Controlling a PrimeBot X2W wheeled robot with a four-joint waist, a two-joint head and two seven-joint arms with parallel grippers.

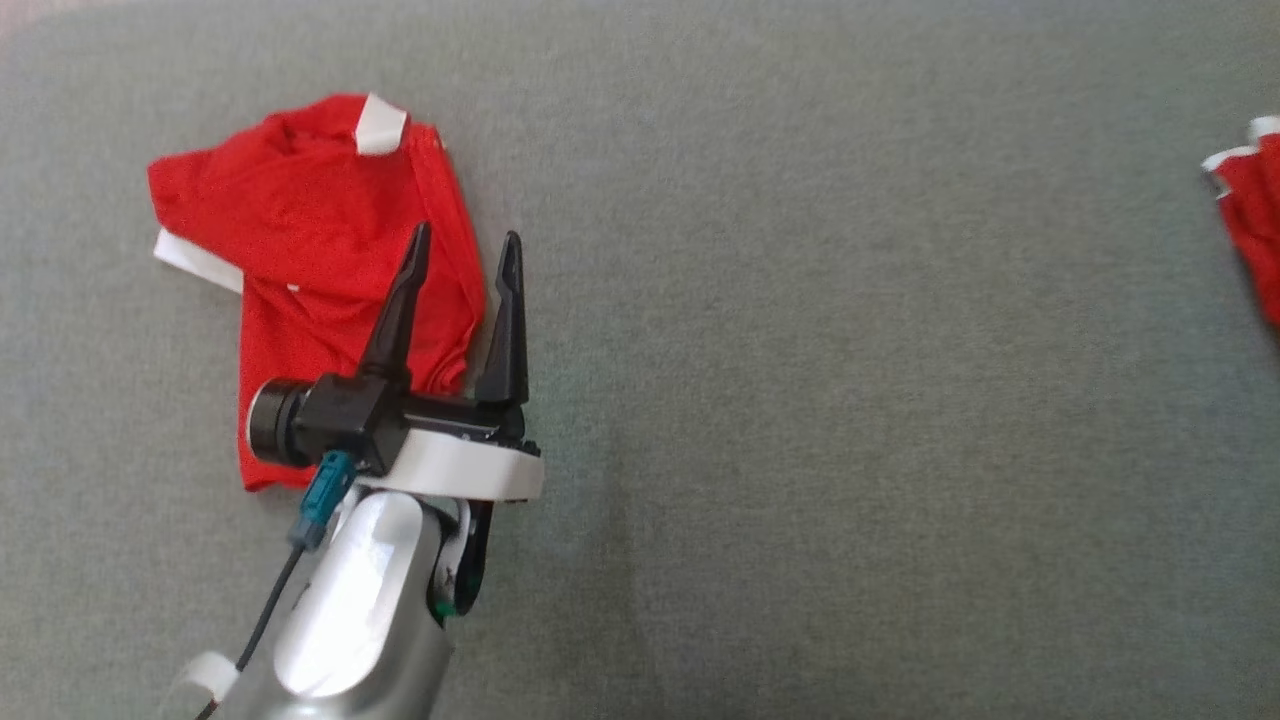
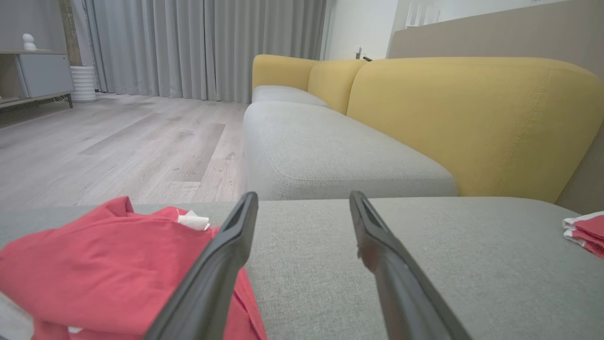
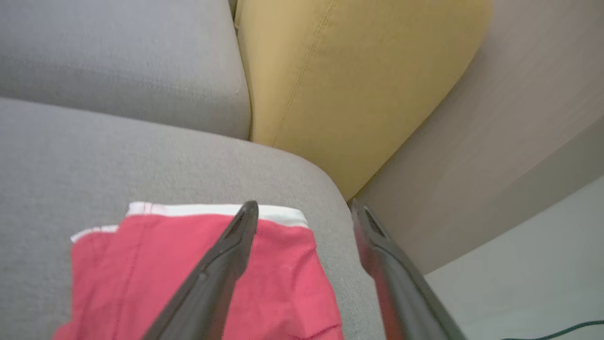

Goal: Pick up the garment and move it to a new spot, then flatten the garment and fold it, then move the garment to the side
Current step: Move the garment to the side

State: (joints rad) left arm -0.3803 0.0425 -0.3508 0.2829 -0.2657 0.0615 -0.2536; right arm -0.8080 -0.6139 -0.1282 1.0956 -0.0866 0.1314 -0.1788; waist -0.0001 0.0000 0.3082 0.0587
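The left gripper [image 1: 467, 233], on a silver forearm rising from the lower left, is held spread over the right edge of a crumpled red fabric garment with white trim [image 1: 310, 250] on the grey fabric cushion [image 1: 800, 400]. Farther right, a second red white-edged garment [image 1: 1255, 210] is shown beneath the spread, empty right gripper [image 3: 304, 204]. A yellow upholstered backrest [image 2: 472, 118] is revealed by the wrist views.

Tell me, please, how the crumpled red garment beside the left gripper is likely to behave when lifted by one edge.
The red garment will probably hang floppy: it lies in soft folds and creases on the grey cushion. It looks thin, so it is likely light. Its loosely stacked layers would probably slide apart and unfold unless the jaws pinch several together.
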